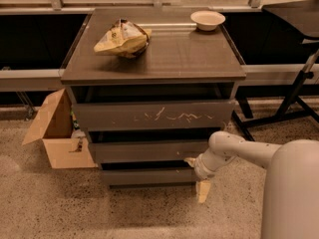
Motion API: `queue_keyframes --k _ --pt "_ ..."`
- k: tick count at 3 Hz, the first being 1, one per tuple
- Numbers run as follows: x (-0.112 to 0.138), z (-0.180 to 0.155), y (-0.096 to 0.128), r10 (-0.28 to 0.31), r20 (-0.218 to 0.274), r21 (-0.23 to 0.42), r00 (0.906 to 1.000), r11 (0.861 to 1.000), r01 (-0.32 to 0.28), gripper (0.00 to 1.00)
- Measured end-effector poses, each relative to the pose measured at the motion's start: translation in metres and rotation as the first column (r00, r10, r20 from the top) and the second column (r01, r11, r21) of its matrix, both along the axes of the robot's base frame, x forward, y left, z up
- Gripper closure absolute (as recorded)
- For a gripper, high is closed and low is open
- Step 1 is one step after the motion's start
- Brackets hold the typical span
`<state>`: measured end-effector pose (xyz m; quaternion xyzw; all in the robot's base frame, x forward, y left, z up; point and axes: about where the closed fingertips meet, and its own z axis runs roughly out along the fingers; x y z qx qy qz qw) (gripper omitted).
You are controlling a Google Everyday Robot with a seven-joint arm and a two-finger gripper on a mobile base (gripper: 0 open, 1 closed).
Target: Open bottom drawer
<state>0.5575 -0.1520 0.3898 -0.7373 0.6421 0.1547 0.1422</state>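
The bottom drawer (147, 177) is the lowest, smallest dark grey-brown front of the cabinet, plain and handleless. It sits under the medium front (149, 151) and the large front with white scratches (154, 115). My gripper (198, 176) on the white arm is at the bottom drawer's right end. One pale finger (191, 161) points at the gap above that front, the other finger (203, 191) hangs below it.
A crumpled chip bag (122, 37) and a white bowl (208, 19) sit on the cabinet top (194, 59). An open cardboard box (55, 133) stands on the floor left of the cabinet. A black stand's legs (294, 106) are at the right.
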Motion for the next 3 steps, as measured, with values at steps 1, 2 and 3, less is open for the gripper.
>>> queue_keyframes --k 1,2,3 --pt "-0.004 -0.028 0.002 -0.008 0.004 0.002 1.0000 1.000 0.008 0.00" --pt "-0.007 -0.057 0.001 -0.024 0.007 0.034 0.9997 0.999 0.024 0.00" --pt "-0.008 -0.110 -0.004 -0.059 -0.011 0.096 0.9982 0.994 0.060 0.00"
